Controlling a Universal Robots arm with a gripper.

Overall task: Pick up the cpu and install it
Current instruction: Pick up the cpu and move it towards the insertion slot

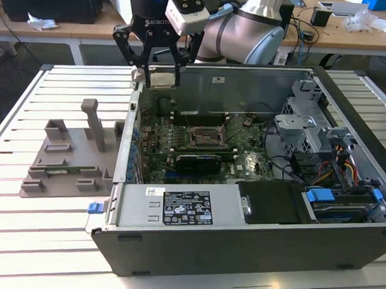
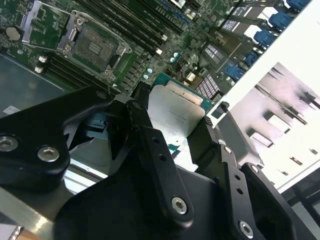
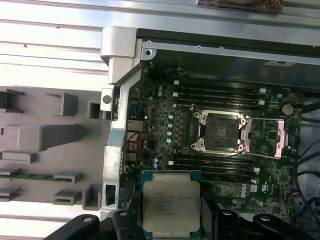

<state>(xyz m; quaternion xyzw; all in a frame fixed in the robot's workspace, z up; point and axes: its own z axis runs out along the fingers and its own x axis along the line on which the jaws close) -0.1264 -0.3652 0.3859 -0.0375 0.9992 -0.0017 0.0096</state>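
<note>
Right, gripper is clamped on the cpu, one finger on each of two opposite edges. Jaws are narrowed to chip width. Both wrist views confirm it: black fingers press the chip's sides, with its silvery top facing the first wrist camera. The chip sits level between the pads, green rim visible around the metal lid.

The cpu is in the air and touches nothing but me. In the exterior view I hang above the far corner of the open computer case, on the exterior view's left, over the case wall and clear of the motherboard.

The socket is on the board below, well apart from the chip. It's open and bare, with the load plate swung aside. Memory slots run along both sides of it.

Further out in the case, the power supply lies along the near wall, and the drive bay with blue tabs is to the exterior view's right.

Outside the case, on the exterior view's left, the grey fixture block rests on the slatted table.
</note>
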